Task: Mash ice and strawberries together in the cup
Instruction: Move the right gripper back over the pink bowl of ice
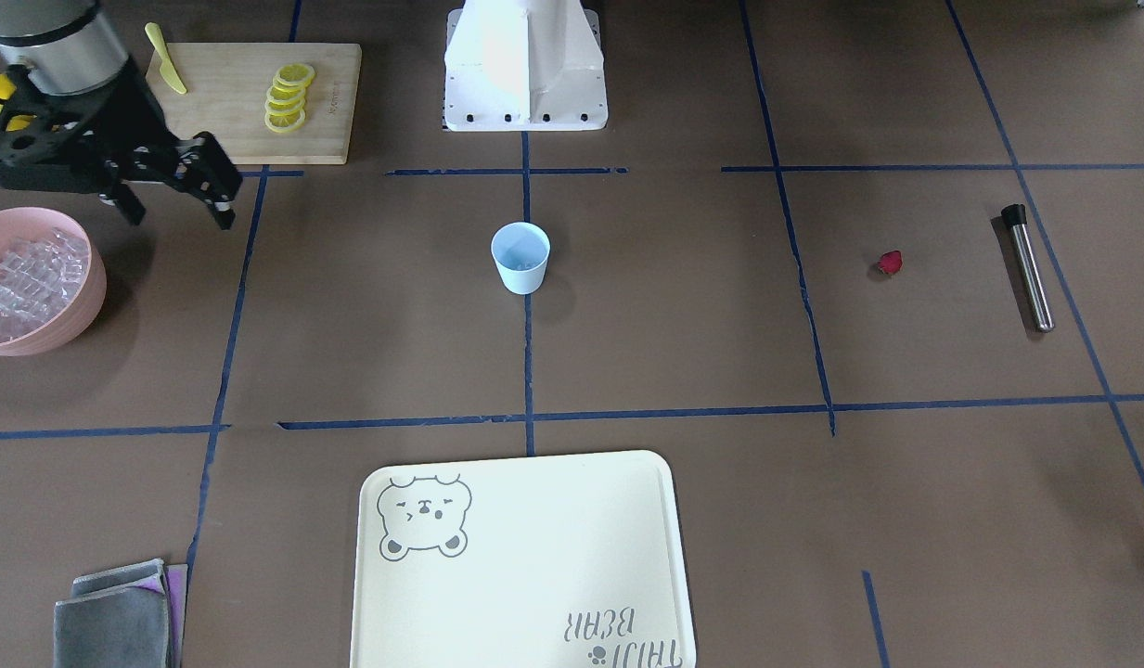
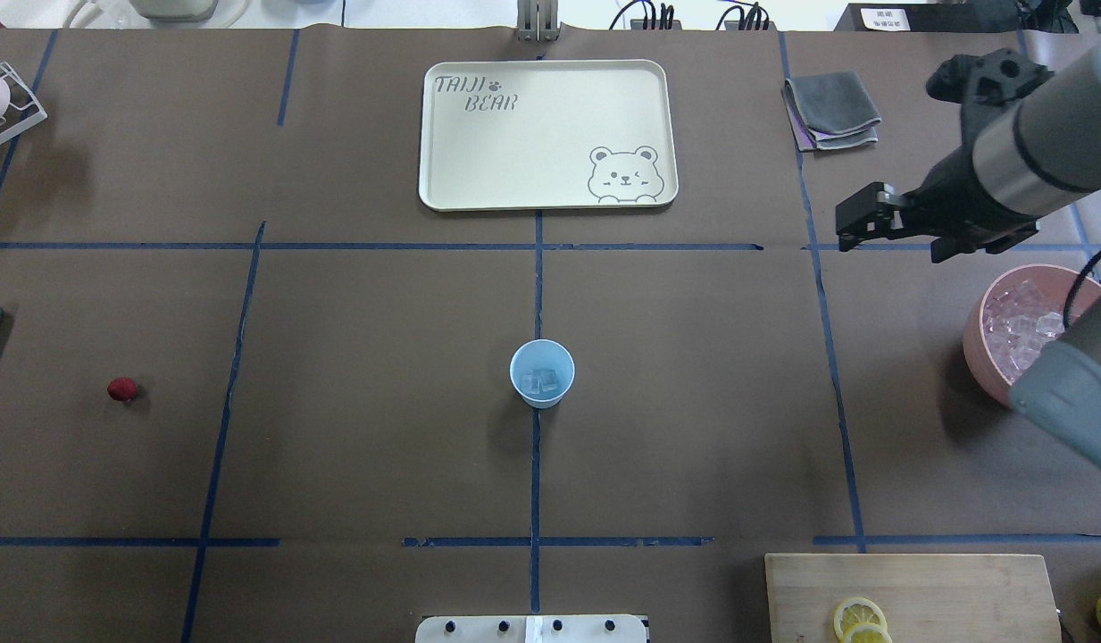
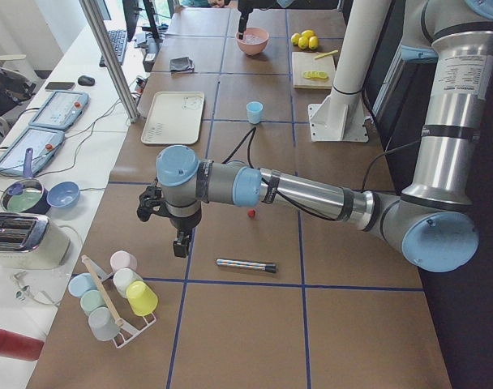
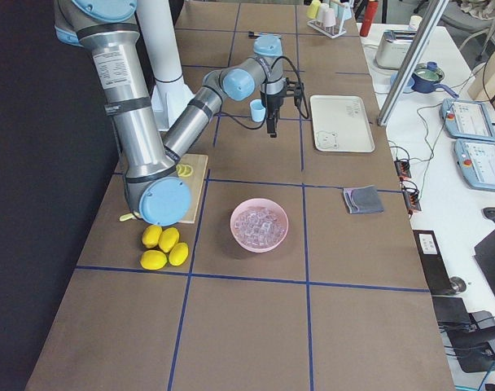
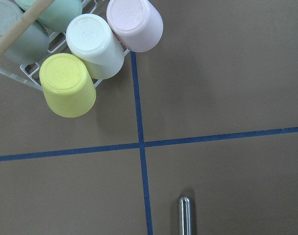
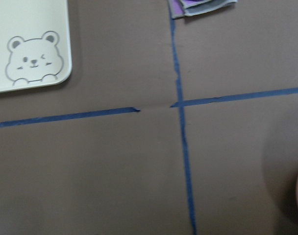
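Observation:
The light blue cup (image 2: pixel 542 373) stands upright at the table's centre, with a few clear ice cubes (image 2: pixel 541 382) in its bottom. More ice (image 1: pixel 24 283) fills the pink bowl (image 2: pixel 979 344) on my right side. A small dark red strawberry (image 2: pixel 121 388) lies alone on my left side. My right gripper (image 1: pixel 177 218) hangs open and empty above the table, just beyond the bowl, far from the cup. My left gripper (image 3: pixel 179 247) hovers near the cup rack; it is open.
A steel muddler (image 1: pixel 1029 269) lies past the strawberry. The cream bear tray (image 1: pixel 520 566) sits across the table. A cutting board (image 1: pixel 247 121) holds lemon slices (image 1: pixel 287 97) and a yellow knife (image 1: pixel 166 72). Folded cloths (image 1: pixel 117 617) and a cup rack (image 3: pixel 113 296) stand at the edges.

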Motion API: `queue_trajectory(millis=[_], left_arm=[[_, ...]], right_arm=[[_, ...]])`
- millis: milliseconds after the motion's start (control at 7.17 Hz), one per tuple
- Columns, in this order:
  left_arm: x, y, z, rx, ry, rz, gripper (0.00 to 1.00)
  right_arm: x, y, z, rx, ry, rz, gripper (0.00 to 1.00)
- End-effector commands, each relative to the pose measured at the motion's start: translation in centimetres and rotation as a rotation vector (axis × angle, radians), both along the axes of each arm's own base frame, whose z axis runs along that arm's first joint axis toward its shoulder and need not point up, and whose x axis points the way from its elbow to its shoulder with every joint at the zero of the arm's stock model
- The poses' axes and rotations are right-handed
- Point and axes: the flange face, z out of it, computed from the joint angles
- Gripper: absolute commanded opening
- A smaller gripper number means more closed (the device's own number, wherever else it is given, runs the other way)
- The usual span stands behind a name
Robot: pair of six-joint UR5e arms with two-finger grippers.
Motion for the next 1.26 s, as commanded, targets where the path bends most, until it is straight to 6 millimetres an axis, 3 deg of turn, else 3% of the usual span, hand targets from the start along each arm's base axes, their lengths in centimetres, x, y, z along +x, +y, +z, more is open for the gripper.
queue_trajectory(millis=[0,279,558,837,1116], left_arm=[[0.0,0.0,-0.5,0.009,0.001,0.0,1.0],[0.0,0.1,-0.8,0.01,0.002,-0.005,1.0],[0.0,0.1,-0.7,0.008,0.002,-0.005,1.0],[0.0,0.2,-0.5,0.005,0.002,-0.005,1.0],[0.0,0.2,-0.4,0.004,0.002,-0.005,1.0]], right_arm=[[8.2,-0.4,9.4,0.008,0.011,-0.018,0.99],[9.6,-1.4,14.0,-0.071,0.056,0.009,0.99],[9.1,-2.5,18.9,-0.151,0.09,0.005,0.99],[9.0,-2.6,23.3,-0.093,0.061,0.008,0.99],[8.5,-2.1,24.5,-0.091,0.056,-0.005,0.98]])
